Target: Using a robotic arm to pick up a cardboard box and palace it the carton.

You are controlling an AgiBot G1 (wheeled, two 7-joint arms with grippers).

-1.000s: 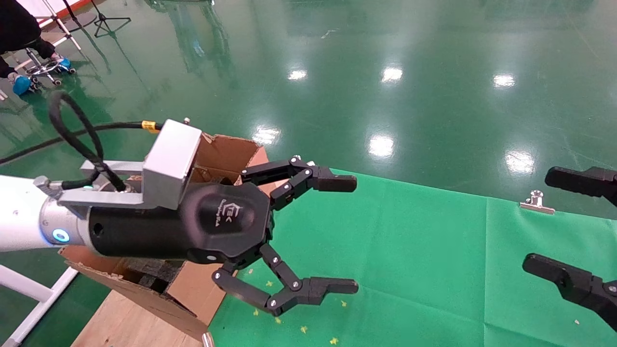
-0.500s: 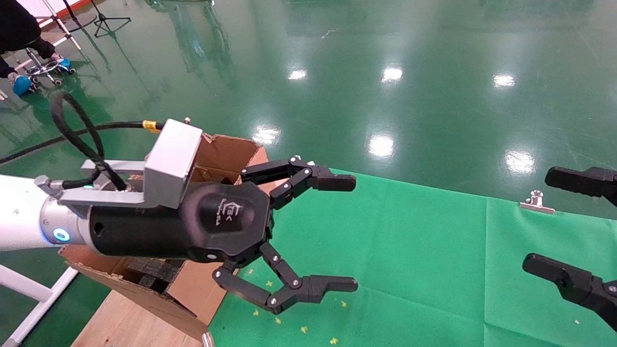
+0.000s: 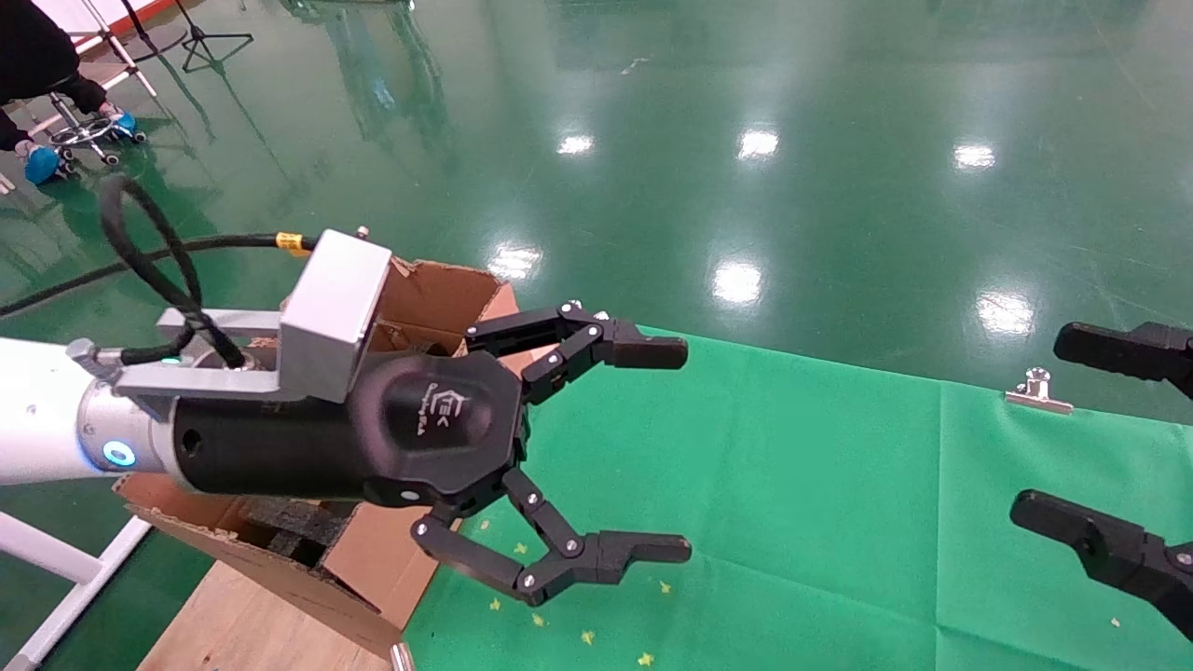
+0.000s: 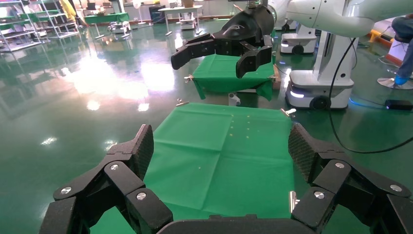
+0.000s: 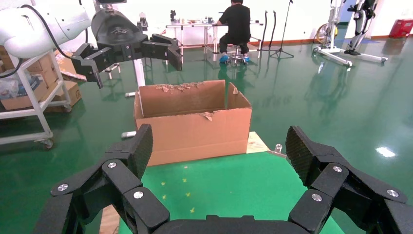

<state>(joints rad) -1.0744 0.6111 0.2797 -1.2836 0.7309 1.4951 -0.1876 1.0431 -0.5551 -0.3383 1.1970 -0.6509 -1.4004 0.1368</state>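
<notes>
We hold our left gripper [image 3: 666, 452] near the carton [image 3: 438, 294], fingers spread wide and empty, unchanged from a moment ago. Our right gripper [image 3: 1109, 438] waits well apart from the carton, also spread. We cannot see the small box.

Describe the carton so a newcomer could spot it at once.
Start from the green cloth on the table. At its left end, partly behind the left hand, stands the carton: a big open brown corrugated box with torn flaps and black foam inside. It is the only cardboard thing on the table.
</notes>
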